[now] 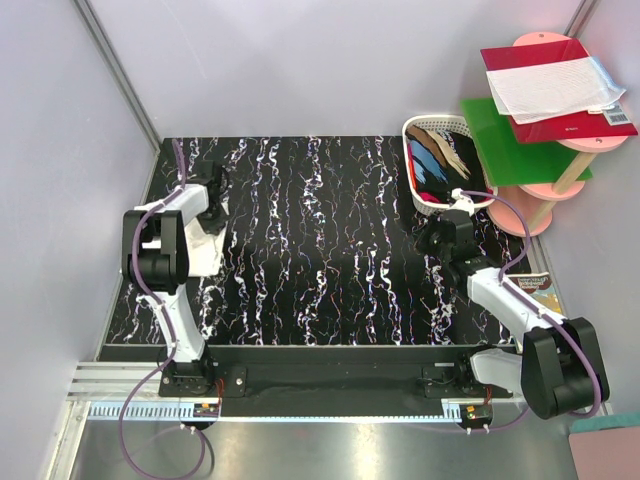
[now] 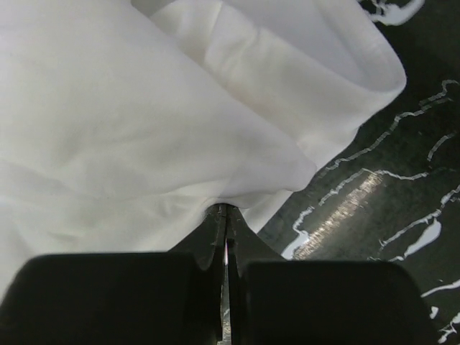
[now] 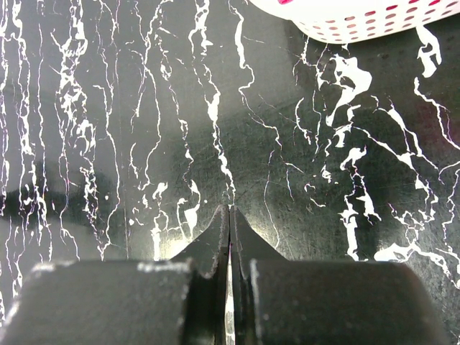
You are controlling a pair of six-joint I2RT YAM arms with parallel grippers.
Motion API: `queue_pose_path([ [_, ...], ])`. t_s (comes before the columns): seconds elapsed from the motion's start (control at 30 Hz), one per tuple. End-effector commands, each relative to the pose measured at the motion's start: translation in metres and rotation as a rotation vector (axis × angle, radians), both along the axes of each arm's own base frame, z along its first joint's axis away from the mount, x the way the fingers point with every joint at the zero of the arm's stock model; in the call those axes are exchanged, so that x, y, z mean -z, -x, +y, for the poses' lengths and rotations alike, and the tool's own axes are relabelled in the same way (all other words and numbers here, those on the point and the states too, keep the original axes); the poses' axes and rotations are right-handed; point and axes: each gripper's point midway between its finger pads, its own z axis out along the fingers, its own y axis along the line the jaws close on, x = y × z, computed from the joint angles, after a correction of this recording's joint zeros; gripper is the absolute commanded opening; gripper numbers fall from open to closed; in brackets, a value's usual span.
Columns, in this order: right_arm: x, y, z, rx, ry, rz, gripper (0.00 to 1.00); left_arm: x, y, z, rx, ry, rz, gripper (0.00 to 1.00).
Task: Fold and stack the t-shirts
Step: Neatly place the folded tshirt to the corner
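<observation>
A white t-shirt [image 2: 144, 129] is seen bunched in soft folds at the left edge of the desk [image 1: 330, 250], beside the left arm. An edge of its cloth is pinched in the left tool [image 2: 225, 215], whose jaws are pressed together on it. No lettering can be read on the part of the shirt that is shown. Further t-shirts [image 1: 440, 160], dark, blue and tan, are heaped in a white perforated basket [image 1: 412, 170] at the far right corner of the desk. The right tool [image 3: 228, 215] is held just in front of that basket, its jaws closed on nothing. Beyond the basket, a red folder [image 1: 570, 125] is topped by a paper sheet [image 1: 550, 85]. A barcode label [image 1: 620, 116] and small print are carried on the folder, too small to be read. A printed booklet [image 1: 537, 287] lies by the right arm, its text likewise illegible.
</observation>
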Motion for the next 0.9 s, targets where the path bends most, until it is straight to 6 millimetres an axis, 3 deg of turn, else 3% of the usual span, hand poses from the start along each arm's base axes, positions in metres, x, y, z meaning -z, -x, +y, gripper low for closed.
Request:
queue_pose_path([
  [0.0, -0.018, -0.005, 0.000, 0.000, 0.020, -0.052, 0.00, 0.017, 0.022, 0.032, -0.076, -0.047, 0.075, 0.00],
  [0.13, -0.018, -0.005, 0.001, -0.004, 0.019, -0.050, 0.00, 0.008, 0.013, 0.025, -0.050, -0.004, 0.014, 0.00],
  [0.2, -0.020, -0.004, 0.001, -0.002, 0.017, -0.056, 0.00, -0.002, 0.008, 0.022, -0.027, -0.005, -0.028, 0.09],
  [0.23, -0.019, -0.003, 0.000, 0.000, 0.016, -0.054, 0.00, -0.017, 0.003, 0.022, -0.016, -0.012, -0.086, 0.15],
  [0.27, -0.021, -0.002, -0.001, 0.000, 0.016, -0.062, 0.00, -0.024, 0.001, 0.017, 0.004, -0.020, -0.113, 0.25],
  [0.3, -0.021, -0.002, -0.002, 0.005, 0.018, -0.064, 0.00, -0.032, 0.001, 0.015, 0.020, -0.030, -0.138, 0.45],
  [0.33, -0.021, -0.001, -0.004, 0.014, 0.022, -0.067, 0.00, -0.050, 0.000, 0.016, 0.019, -0.059, -0.196, 0.87],
  [0.37, -0.025, -0.001, -0.005, 0.017, 0.024, -0.078, 0.00, -0.059, 0.000, 0.003, 0.053, -0.073, -0.226, 0.99],
  [0.43, -0.027, -0.001, -0.008, 0.029, 0.039, -0.086, 0.00, -0.083, -0.002, -0.011, 0.113, -0.082, -0.314, 0.99],
  [0.53, -0.029, -0.002, -0.012, 0.037, 0.064, -0.088, 0.00, -0.105, -0.004, -0.053, 0.238, -0.055, -0.411, 0.99],
  [0.6, -0.028, -0.002, -0.014, 0.040, 0.077, -0.080, 0.00, -0.114, -0.005, -0.065, 0.264, -0.040, -0.446, 0.99],
  [0.8, -0.033, -0.008, -0.019, 0.060, 0.115, -0.087, 0.01, -0.118, -0.005, -0.113, 0.475, 0.105, -0.488, 0.99],
  [0.87, -0.035, -0.010, -0.021, 0.065, 0.125, -0.088, 0.02, -0.120, -0.005, -0.113, 0.498, 0.095, -0.500, 0.99],
])
